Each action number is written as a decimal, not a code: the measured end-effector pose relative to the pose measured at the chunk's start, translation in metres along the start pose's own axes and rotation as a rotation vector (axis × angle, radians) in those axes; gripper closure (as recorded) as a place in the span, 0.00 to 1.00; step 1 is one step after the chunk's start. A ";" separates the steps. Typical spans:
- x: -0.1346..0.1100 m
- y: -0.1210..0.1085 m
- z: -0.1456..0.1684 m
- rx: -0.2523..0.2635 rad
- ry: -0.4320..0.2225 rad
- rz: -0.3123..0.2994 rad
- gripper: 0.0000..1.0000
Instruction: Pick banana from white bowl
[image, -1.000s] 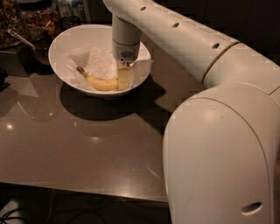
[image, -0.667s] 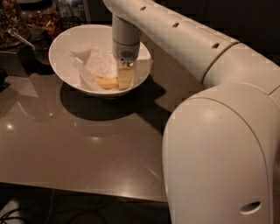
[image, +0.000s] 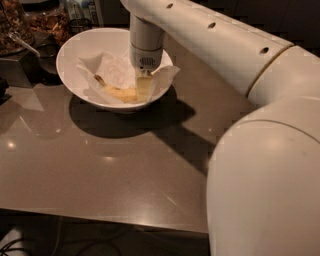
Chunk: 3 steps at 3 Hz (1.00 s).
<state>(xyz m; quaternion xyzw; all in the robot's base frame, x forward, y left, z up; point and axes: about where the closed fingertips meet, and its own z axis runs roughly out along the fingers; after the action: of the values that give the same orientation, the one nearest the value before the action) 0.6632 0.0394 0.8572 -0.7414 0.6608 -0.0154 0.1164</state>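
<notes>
The robot's white arm (image: 260, 165) fills the right side of my view. Its upper link reaches across the top to a wrist that points straight down into the bowl. Under it is the glossy brown-grey countertop (image: 100, 170), with the arm's and bowl's shadows dark across the middle.

The white bowl (image: 75, 45) stands at the far left of the counter, as it did a second ago; I see no shift in it. It is lined with crumpled white paper (image: 115, 67), and one flap hangs over the right rim. Behind the bowl, in the top left corner, stand glass jars (image: 10, 25) of brown food, well apart from the work.

The gripper (image: 144, 89) is down inside the right half of the bowl, just under the wrist's round grey end. It is on or just above the banana's right end. It is shut, but from this angle I cannot tell whether it is pinching the fruit. Compared with the earlier frames it hangs over nearly the same spot, perhaps a touch higher, though the murky light makes me unsure.

The banana (image: 120, 93) lies on the paper low in the bowl's near side. Its dark stem tip points up and left, and its yellow body runs right toward the gripper. It looks to lie much as it did a second back, not lifted clear of the paper.
</notes>
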 end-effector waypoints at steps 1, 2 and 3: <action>-0.002 0.015 -0.028 0.067 -0.006 0.001 1.00; -0.004 0.025 -0.051 0.106 -0.016 -0.008 1.00; -0.006 0.038 -0.077 0.150 -0.045 -0.040 1.00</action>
<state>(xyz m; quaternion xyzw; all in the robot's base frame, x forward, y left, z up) 0.6113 0.0294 0.9258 -0.7437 0.6400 -0.0505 0.1864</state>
